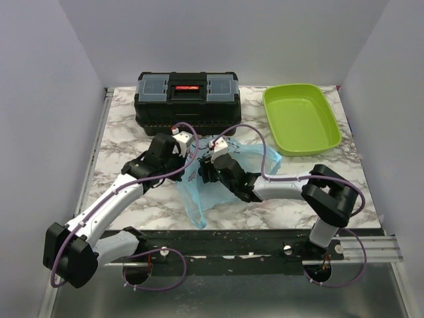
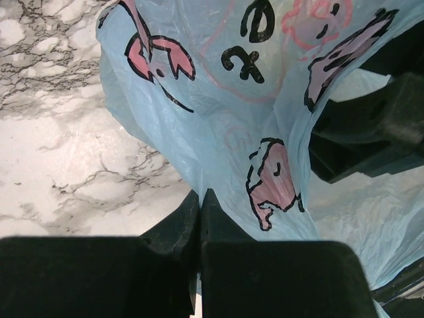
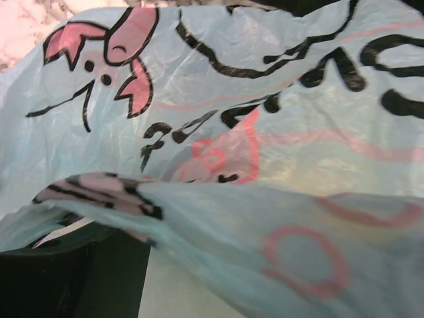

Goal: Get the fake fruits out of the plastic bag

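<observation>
**Left fingers** point(image 2: 201, 202): pressed together, with no gap along the seam. The tips meet the lower edge of the plastic bag point(image 2: 218, 132). It cannot be told whether a layer of film is caught between them. The film rises ahead of the tips and spreads to their right. It is light blue, with pink figures outlined in black. Bare marble counter point(image 2: 59, 152) lies to the left of the tips.

**Right fingers** point(image 1: 207, 171): in the overhead view they enter the crumpled middle of the bag from the right, just beside the left fingers. In the right wrist view, film drapes across nearly the whole frame directly ahead of them. Only one dark finger part shows, at the lower left under a fold. They are spread apart.

**Bag position**: the bag lies on the counter, under and around both sets of fingers. One part runs from the fingers toward the near edge of the counter. Another part extends to the right, behind the right fingers.

**Surroundings**: a black toolbox point(image 1: 187, 99) stands beyond both sets of fingers at the far side of the counter, lid down. A lime-green tray point(image 1: 301, 119) sits beyond and to the right of the right fingers, near the bag's right-hand part.
</observation>
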